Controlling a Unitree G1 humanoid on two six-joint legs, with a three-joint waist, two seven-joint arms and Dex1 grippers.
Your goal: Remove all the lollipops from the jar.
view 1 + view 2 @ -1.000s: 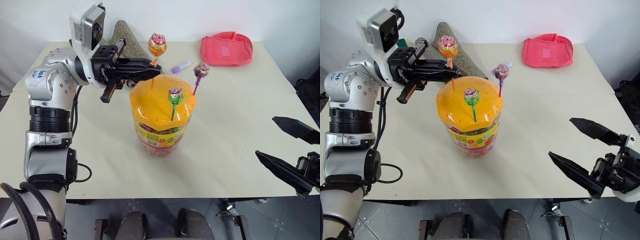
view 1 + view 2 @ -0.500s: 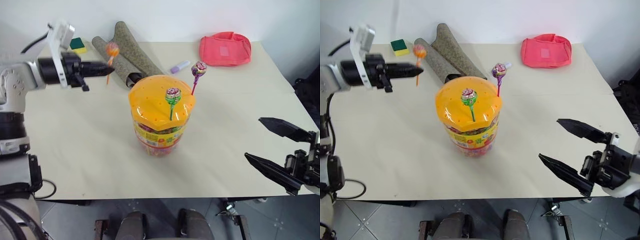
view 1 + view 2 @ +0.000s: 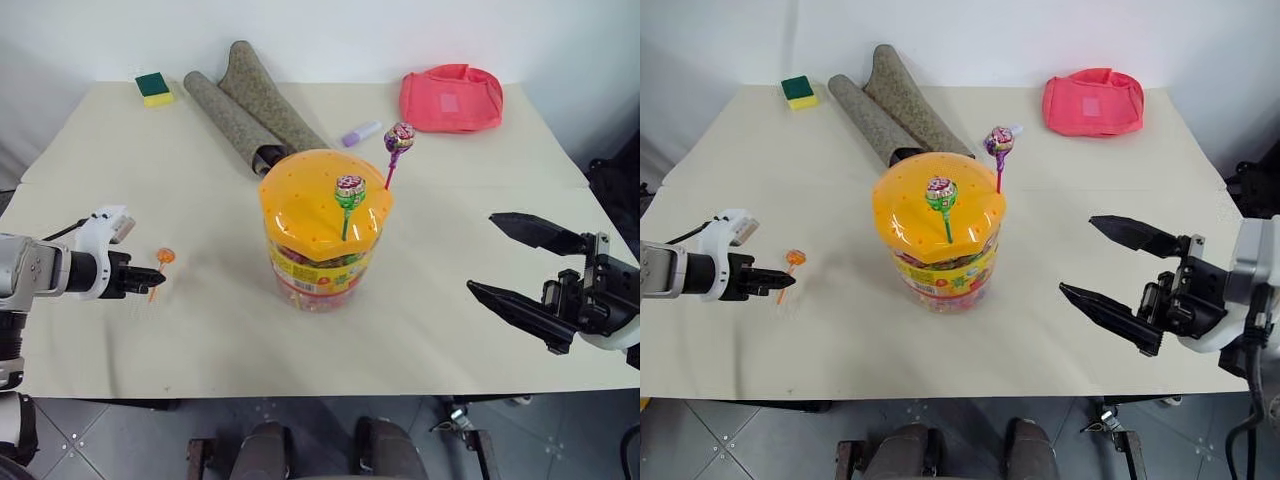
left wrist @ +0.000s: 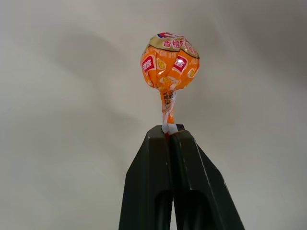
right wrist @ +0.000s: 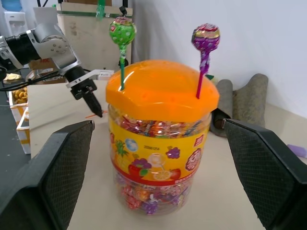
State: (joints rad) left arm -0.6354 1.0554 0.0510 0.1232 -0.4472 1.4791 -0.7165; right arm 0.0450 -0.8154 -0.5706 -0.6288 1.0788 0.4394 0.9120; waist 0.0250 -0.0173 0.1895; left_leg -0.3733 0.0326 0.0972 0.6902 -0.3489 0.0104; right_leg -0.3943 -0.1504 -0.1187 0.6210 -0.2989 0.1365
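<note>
Fingers (image 4: pixel 192 167) of the left gripper (image 3: pixel 155 275) pinch the orange lollipop (image 3: pixel 165 256) by its stick low over the table (image 3: pixel 200 330), awaiting release; the right gripper (image 3: pixel 515 262), jaws wide, faces the jar (image 3: pixel 322 235) holding green (image 3: pixel 349 189) and purple (image 3: pixel 399 136) lollipops.

A cream rectangular table (image 3: pixel 470 180) stands against a plain white wall (image 3: pixel 330 35), evenly lit. Grey floor tiles (image 3: pixel 750 450) show below the table's near edge. In the right wrist view, a cardboard box (image 5: pixel 81 28) stands beyond the table.
</note>
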